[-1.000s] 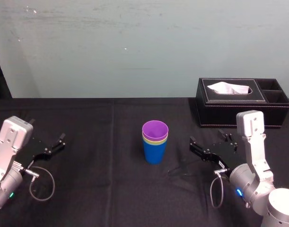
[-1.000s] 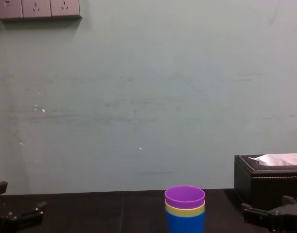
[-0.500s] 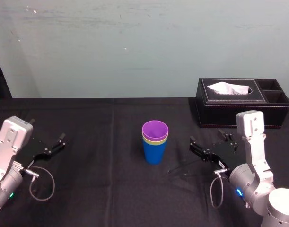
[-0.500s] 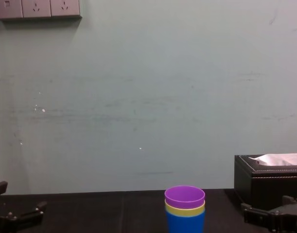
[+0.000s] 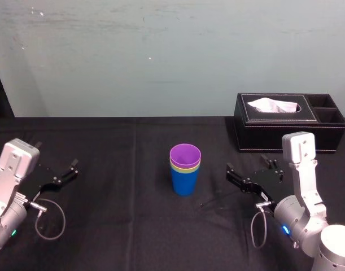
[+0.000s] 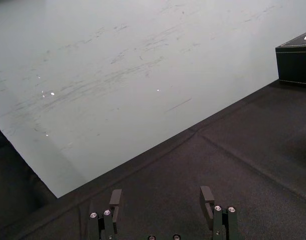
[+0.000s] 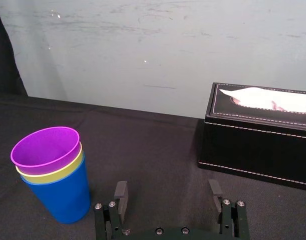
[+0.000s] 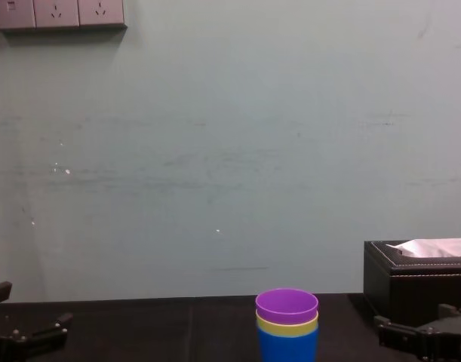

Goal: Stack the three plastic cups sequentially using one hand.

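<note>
I see the three cups nested in one upright stack near the middle of the black table [image 5: 116,214]: the blue cup [image 5: 184,182] stands on the cloth, the yellow-green cup [image 5: 185,167] sits inside it, and the purple cup [image 5: 185,153] is on top. My right gripper [image 7: 168,192] hangs low to the stack's right, apart from it, jaws spread and empty, with the black tissue box [image 5: 291,121] behind it. My left gripper [image 6: 161,197] sits far left, jaws likewise apart, holding nothing.

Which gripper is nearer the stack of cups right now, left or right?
Right. The right gripper sits open close by the stack of cups, on its right, not touching. The left gripper lies open much farther off on the left.
</note>
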Available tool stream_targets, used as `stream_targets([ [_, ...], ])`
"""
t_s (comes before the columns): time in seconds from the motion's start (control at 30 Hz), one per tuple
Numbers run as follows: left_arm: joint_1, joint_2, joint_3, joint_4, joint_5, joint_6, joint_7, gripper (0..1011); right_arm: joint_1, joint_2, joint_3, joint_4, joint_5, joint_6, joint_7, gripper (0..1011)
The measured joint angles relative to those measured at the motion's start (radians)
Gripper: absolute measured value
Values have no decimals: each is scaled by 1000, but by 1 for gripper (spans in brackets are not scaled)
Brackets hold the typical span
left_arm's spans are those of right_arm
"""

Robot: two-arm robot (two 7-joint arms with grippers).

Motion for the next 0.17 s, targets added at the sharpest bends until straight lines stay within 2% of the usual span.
stream_targets([
  [0.17, 0, 0, 0, 0, 0, 0, 0, 1000, 0, 0, 0, 0, 0, 0, 0, 1003],
])
